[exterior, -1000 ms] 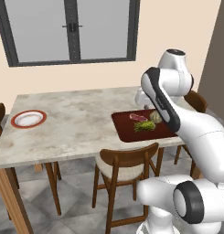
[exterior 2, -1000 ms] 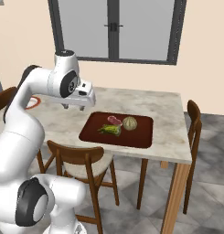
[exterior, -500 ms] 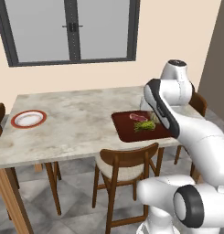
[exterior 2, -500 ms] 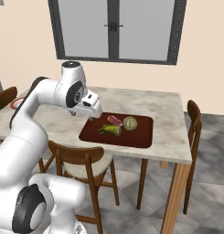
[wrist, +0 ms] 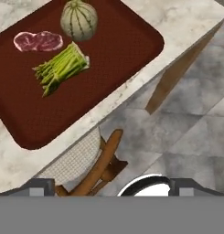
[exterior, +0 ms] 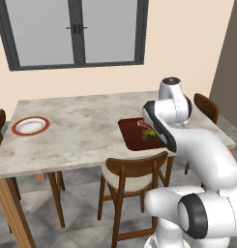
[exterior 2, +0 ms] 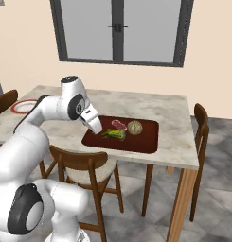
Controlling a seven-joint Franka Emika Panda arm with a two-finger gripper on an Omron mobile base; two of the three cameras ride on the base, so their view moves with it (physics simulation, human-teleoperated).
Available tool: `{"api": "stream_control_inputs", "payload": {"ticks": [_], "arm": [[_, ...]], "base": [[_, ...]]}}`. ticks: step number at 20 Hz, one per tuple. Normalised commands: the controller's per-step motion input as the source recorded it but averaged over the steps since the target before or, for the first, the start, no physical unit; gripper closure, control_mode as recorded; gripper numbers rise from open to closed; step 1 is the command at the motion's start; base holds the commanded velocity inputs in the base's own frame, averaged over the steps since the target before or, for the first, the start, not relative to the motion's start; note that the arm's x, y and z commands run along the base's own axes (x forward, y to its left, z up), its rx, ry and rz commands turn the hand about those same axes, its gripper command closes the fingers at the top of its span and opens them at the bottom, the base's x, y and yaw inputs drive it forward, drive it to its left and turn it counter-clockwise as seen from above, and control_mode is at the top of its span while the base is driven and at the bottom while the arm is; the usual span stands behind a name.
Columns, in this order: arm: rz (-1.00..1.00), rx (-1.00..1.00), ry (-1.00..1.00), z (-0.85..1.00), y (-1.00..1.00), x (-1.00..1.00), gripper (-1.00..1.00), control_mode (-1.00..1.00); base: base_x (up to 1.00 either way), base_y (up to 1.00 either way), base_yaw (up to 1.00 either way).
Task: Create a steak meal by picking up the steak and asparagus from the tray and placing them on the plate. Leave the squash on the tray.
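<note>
The claw (exterior 2: 96, 126) hangs low, fingers spread wide and holding nothing.

The worktop (exterior: 81, 131) lies bare between the tray (exterior 2: 141, 139) and the plate (exterior: 30, 126), which sit well apart, so that stretch gives an open path. On the tray, the steak (wrist: 38, 41), squash (wrist: 79, 19) and asparagus (wrist: 62, 66) sit close together around the middle; the squash is just beside both. The rest of the tray (wrist: 109, 55) is free surface. A chair (exterior: 134, 169) stands tucked at the near edge by the tray, its backrest (wrist: 99, 164) rising just below the worktop's rim. Another chair (exterior 2: 200, 125) stands at the far end.
</note>
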Motion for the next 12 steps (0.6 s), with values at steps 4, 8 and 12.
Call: {"api": "stream_control_inputs", "payload": {"ticks": [4,8,12], "arm": [[-0.53,0.02,0.0,-0.31,0.0,0.58,-1.0,-1.0],[-0.36,0.09,0.02,-0.28,-0.19,0.8,-1.0,-1.0],[-0.18,0.1,0.09,-0.09,-0.3,0.75,-1.0,-1.0]], "base": [[0.0,0.0,0.0],[0.0,0.0,0.0],[0.0,0.0,0.0]]}}
